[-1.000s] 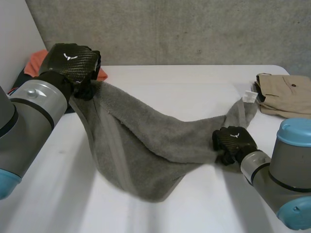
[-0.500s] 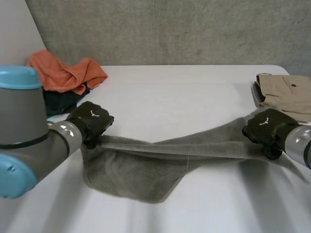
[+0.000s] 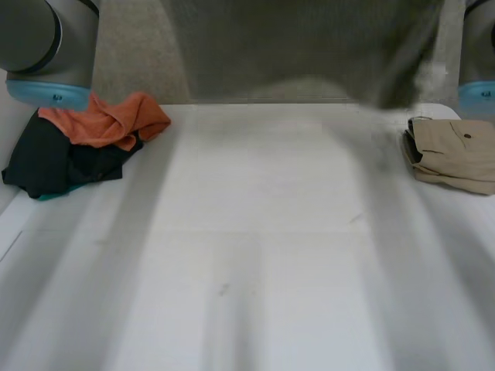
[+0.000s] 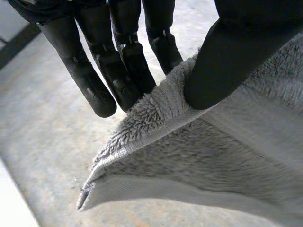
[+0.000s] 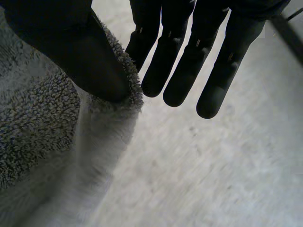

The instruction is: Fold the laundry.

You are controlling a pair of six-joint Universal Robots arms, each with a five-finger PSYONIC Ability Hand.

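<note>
- White surface point(image 3: 247, 270): the near stretch is streaked with broad soft shadows.
- Farther back on the robot's left side, a crumpled orange cloth point(image 3: 116, 120) lies on top of a dark cloth point(image 3: 54, 162), the two touching.
- On the right side, well apart from that heap, sits a folded beige garment point(image 3: 452, 151) (one button shows).
- Grey towel point(image 3: 309, 46): off the surface, hanging spread between the left arm point(image 3: 46, 46) and the right arm point(image 3: 478, 54), its lower edge level with the surface's far edge.
- Left hand point(image 4: 227, 56): thumb pressed against straight fingers point(image 4: 118, 71), pinching the towel's hemmed edge near a corner.
- Right hand point(image 5: 71, 47): thumb pinches the towel's edge against one finger; the other fingers are straight and beside it.
- Rough grey wall point(image 3: 139, 62) behind everything.
</note>
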